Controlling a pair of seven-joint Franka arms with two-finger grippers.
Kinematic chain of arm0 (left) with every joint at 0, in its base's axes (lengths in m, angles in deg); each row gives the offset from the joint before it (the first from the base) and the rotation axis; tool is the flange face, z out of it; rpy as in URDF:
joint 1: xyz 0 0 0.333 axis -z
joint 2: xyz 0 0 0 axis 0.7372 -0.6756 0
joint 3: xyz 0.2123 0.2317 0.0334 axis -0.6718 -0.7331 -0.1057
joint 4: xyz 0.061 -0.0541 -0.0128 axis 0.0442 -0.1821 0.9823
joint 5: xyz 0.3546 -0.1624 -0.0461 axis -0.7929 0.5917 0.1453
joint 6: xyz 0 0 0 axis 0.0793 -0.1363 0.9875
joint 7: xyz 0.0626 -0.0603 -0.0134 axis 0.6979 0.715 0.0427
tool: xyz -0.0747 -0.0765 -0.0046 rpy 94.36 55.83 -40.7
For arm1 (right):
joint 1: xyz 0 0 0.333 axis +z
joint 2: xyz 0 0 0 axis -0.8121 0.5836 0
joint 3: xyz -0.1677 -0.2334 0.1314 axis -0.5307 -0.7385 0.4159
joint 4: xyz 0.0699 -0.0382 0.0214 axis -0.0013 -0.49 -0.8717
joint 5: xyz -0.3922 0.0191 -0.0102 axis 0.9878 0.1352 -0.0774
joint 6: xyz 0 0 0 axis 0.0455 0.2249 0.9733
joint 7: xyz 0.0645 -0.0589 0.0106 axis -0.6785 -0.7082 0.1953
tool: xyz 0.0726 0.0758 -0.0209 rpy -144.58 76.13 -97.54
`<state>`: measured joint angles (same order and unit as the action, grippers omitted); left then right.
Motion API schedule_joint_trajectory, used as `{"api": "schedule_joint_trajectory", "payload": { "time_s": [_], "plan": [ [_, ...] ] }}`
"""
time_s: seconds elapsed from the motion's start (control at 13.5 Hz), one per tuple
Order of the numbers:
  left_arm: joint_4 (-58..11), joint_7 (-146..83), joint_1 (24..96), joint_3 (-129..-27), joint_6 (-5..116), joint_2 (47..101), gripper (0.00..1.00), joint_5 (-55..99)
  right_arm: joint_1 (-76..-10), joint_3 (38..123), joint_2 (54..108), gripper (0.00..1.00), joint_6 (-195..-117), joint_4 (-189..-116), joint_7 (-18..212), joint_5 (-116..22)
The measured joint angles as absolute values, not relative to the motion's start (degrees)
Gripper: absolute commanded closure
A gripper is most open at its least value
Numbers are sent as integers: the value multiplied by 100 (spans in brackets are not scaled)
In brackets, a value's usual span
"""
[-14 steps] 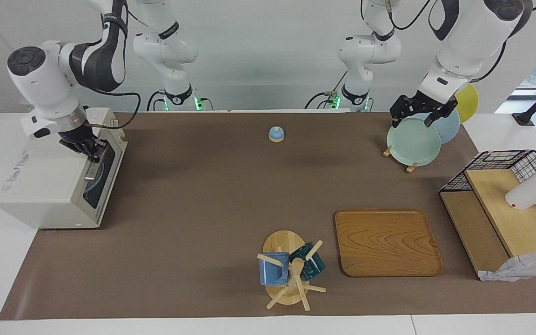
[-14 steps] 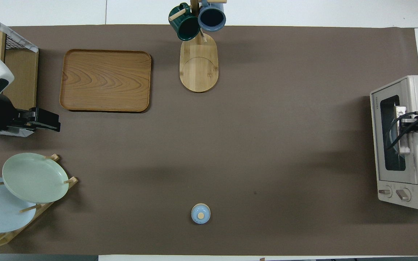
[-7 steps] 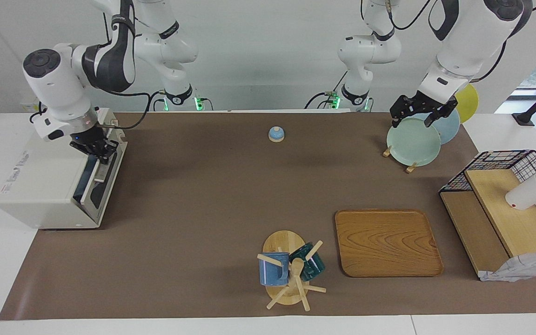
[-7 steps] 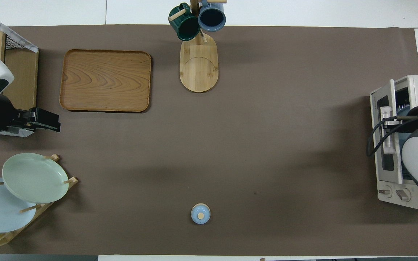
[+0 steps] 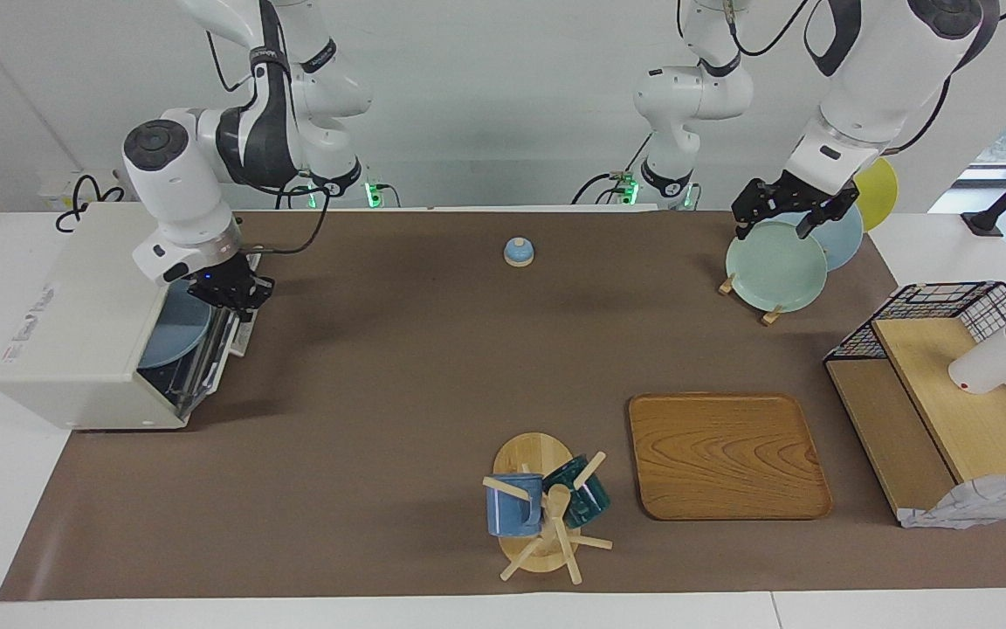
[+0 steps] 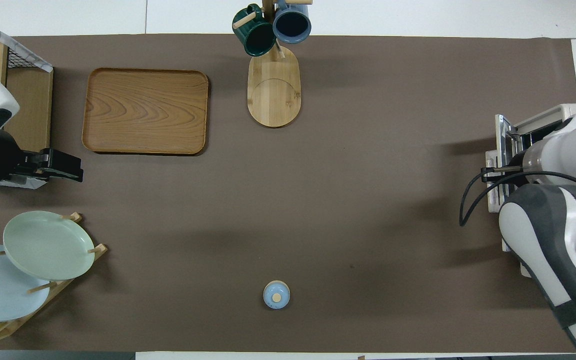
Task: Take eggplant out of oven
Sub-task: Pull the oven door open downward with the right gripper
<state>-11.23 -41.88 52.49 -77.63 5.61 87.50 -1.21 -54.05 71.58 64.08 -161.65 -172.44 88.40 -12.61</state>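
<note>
The eggplant does not show in either view. It is presumably inside the oven (image 5: 75, 323), which sits on the bench (image 5: 398, 367) at the right arm's end. Through the gap only a blue plate (image 5: 173, 336) on the rack is visible, so which way the eggplant points, and how its long axis lies, cannot be told.

The door (image 5: 206, 362) hangs part-way down, hinged at the bottom. The right end effector (image 5: 237, 301) is clamped shut on the door's handle (image 5: 243, 325).

The step in hand looks like opening the door. To do it well, the grip should follow the handle's arc outward and down around the hinge, not pull straight, so the light oven does not slide or tip. The door needs to drop fully before release, leaving room to reach in.

The left end effector (image 5: 774, 223) waits over the plate rack (image 5: 747, 293), fingers spread wide and empty.
</note>
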Motion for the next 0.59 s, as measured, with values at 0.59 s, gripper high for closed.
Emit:
{"api": "schedule_joint_trajectory", "payload": {
  "time_s": [0.59],
  "plan": [
    [-1123,-4188,5249,-7763,561,8750,0,-121,-5165,7178,7435,100,-17583,-17656,8380,-1671]
  ]
}}
